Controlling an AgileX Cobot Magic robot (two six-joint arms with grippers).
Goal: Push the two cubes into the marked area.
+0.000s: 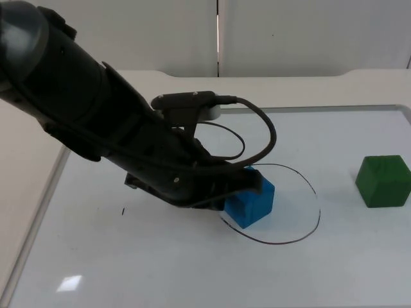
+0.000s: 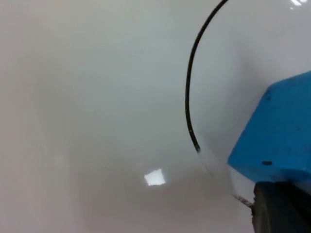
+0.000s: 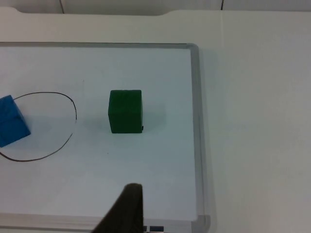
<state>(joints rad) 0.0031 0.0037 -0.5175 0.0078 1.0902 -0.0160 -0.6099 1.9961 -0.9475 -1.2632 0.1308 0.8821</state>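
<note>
On the whiteboard [image 1: 160,269], left hand [image 1: 239,187], grip unclear, touches blue cube [image 1: 253,200].

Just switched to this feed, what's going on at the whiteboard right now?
The left gripper is low on the board, pressed against the blue cube, which sits just inside the hand-drawn black outline at its near-left edge. The green cube stands well outside the outline, off toward the right arm's side, with nothing touching it. The right gripper waits above the board's edge, looking down at the green cube. So one cube is about in, and the other is not yet pushed.
</note>
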